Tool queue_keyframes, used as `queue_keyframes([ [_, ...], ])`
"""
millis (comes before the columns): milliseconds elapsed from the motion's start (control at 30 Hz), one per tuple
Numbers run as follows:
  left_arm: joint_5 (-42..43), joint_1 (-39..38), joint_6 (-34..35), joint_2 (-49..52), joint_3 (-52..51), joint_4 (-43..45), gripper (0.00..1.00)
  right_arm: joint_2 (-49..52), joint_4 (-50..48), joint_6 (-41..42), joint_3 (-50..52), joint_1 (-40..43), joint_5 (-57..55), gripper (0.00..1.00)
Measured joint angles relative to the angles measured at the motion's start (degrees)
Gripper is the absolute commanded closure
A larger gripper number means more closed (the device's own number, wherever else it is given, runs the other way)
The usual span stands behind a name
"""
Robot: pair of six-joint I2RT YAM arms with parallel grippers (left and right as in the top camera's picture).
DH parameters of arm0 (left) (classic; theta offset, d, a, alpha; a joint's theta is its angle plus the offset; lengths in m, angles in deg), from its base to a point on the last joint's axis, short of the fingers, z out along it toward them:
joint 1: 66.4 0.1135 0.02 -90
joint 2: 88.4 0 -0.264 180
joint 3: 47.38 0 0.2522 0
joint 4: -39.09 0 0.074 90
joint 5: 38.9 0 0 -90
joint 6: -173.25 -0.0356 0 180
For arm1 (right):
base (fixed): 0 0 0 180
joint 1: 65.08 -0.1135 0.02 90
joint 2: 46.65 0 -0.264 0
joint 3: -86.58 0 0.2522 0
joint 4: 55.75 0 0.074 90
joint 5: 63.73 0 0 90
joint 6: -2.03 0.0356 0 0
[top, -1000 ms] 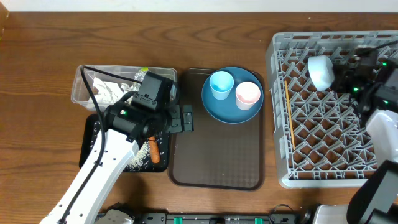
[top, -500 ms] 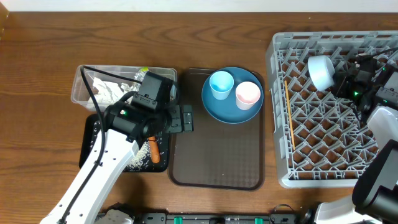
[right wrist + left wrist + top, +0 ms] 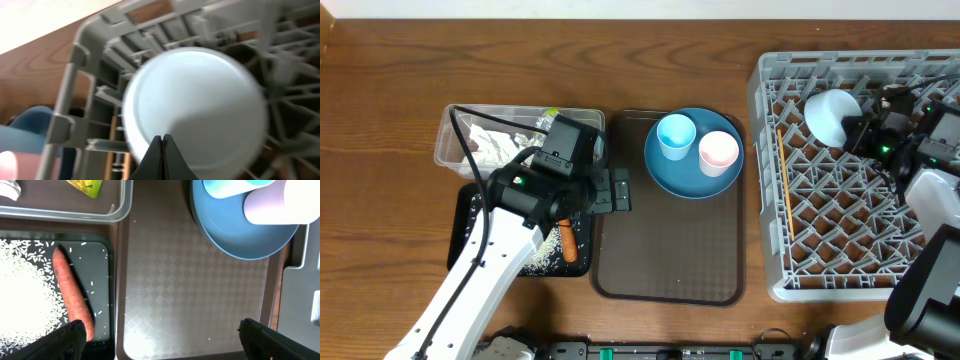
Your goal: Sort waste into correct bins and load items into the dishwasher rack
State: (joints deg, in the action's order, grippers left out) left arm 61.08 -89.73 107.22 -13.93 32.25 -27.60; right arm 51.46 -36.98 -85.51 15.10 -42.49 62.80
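My left gripper [image 3: 618,190] is hanging spread wide over the brown serving tray [image 3: 190,300], just beside the carrot [image 3: 72,297] lying in the black tray [image 3: 102,250]. Farther off, my right gripper [image 3: 161,145] (fingers pressed together) is sitting right at the whitish bowl [image 3: 200,105], which is tilting in the grey rack [image 3: 840,230].

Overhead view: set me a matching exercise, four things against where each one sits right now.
Things:
1. carrot
2. pink cup
3. whitish bowl
4. paper napkins

Places:
A. in the clear tub
B. in the dishwasher rack
C. in the black tray
D. on the dark blue plate

Pairs: 1-C, 2-D, 3-B, 4-A
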Motion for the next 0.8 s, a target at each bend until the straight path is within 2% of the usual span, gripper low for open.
queue_keyframes([
  [267,0.0,0.0,0.0,0.0,0.0,0.0,0.0,-1.2,-1.2,0.1,0.0,-0.7,2.3,0.99],
  [500,0.0,0.0,0.0,0.0,0.0,0.0,0.0,-11.8,0.1,0.9,-0.1,-1.4,2.0,0.99],
  [633,0.0,0.0,0.0,0.0,0.0,0.0,0.0,-18.3,4.2,1.7,-0.6,-4.5,1.6,0.99],
  [800,0.0,0.0,0.0,0.0,0.0,0.0,0.0,-23.1,13.1,2.1,-0.8,-13.7,-4.2,0.99],
])
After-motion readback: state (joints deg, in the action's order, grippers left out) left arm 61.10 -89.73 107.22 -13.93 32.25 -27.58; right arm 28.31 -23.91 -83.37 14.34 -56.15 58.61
